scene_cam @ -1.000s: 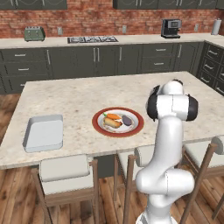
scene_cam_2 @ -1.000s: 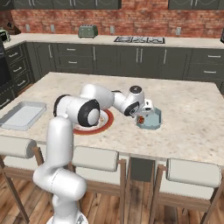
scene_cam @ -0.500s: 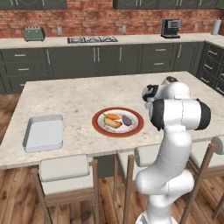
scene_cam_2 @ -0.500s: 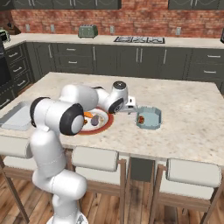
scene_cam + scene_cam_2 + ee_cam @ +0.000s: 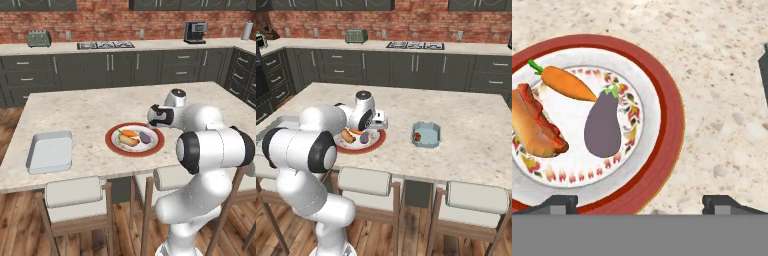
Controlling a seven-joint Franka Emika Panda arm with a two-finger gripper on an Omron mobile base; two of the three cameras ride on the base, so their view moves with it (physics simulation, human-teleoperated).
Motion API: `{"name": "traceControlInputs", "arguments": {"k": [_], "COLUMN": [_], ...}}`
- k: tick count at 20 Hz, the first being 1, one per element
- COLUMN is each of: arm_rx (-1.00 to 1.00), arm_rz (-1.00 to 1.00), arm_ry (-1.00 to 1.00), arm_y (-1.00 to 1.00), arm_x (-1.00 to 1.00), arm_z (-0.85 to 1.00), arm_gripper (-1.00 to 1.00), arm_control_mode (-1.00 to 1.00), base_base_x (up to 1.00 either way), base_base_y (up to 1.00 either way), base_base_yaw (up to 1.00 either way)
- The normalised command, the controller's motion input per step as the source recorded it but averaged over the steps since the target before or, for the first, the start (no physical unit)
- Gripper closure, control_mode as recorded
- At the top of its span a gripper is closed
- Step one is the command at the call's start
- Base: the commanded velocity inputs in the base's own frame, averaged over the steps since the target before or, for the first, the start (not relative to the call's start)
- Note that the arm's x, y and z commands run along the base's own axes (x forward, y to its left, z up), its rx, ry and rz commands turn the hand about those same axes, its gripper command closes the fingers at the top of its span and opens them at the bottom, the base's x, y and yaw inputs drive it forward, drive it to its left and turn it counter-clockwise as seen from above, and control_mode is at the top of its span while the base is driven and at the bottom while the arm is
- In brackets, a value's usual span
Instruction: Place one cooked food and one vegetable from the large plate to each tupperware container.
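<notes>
My claw (image 5: 639, 202) hangs with jaws spread wide and empty at the bottom of the hand view, over the large plate's (image 5: 671, 110) near rim. I judge I'm choosing a vegetable next, which calls for descending and aligning. The eggplant (image 5: 603, 126) lies centre, stem toward top. Beyond, the carrot (image 5: 567, 83) points lower right; the hot dog (image 5: 534, 124) lies left, diagonal.

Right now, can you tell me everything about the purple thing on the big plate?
It is an eggplant, smooth, dark purple and teardrop-shaped, with a small green cap at its narrow end. It lies flat on the white centre of the large plate, fat end toward the red rim. The carrot lies right by its green cap, tip pointing at it, and the hot dog lies beside it without touching.
</notes>
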Motion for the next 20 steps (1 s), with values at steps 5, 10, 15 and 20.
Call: {"name": "traceControlInputs", "arguments": {"k": [5, 10, 15, 20], "arm_rx": [0.05, 0.01, 0.00, -0.01], "arm_rz": [0.00, 0.00, 0.00, 0.00], "arm_ry": [0.07, 0.02, 0.00, 0.01], "arm_y": [0.64, 0.10, 0.01, 0.07], "arm_x": [-0.22, 0.02, 0.40, 0.45], "arm_z": [-0.06, -0.26, -0.38, -0.26], "arm_gripper": [-1.00, -1.00, -1.00, -1.00], "arm_control_mode": [-1.00, -1.00, -1.00, -1.00], "base_base_x": [0.00, 0.00, 0.00, 0.00], "base_base_y": [0.00, 0.00, 0.00, 0.00], "base_base_yaw": [0.00, 0.00, 0.00, 0.00]}}
